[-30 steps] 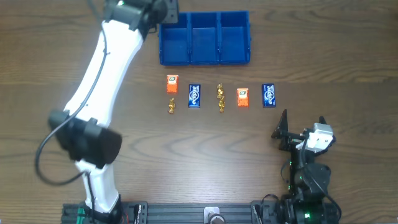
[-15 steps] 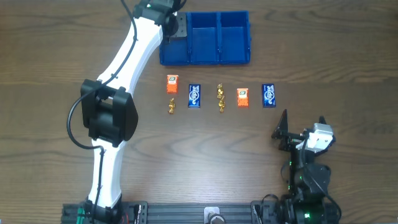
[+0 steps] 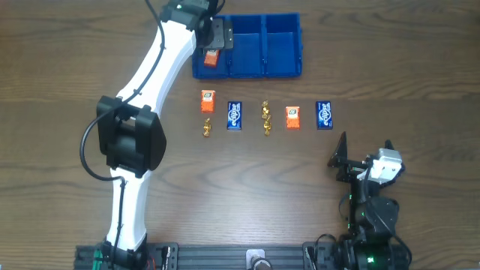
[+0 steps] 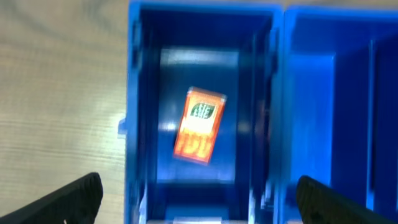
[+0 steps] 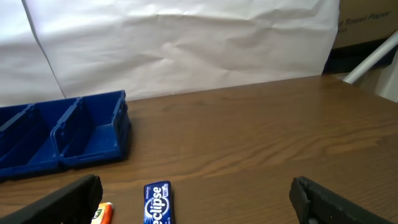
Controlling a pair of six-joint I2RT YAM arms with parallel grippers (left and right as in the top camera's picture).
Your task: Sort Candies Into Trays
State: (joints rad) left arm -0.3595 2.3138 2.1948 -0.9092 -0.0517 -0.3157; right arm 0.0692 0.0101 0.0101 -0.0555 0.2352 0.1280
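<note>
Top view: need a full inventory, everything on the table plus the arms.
tray: one, blue, three compartments, far side of the table
orange boxes: three; one in the tray's left compartment, two in the row on the table
blue packs: two, in the row, second at its right end
gold candies: three by the look of it, one left, two mid-row
table: one, brown wood
left gripper: open, above the tray's left compartment
right gripper: open, near its base

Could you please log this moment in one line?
left gripper open above blue tray | orange candy box in left bin | right gripper open
</note>
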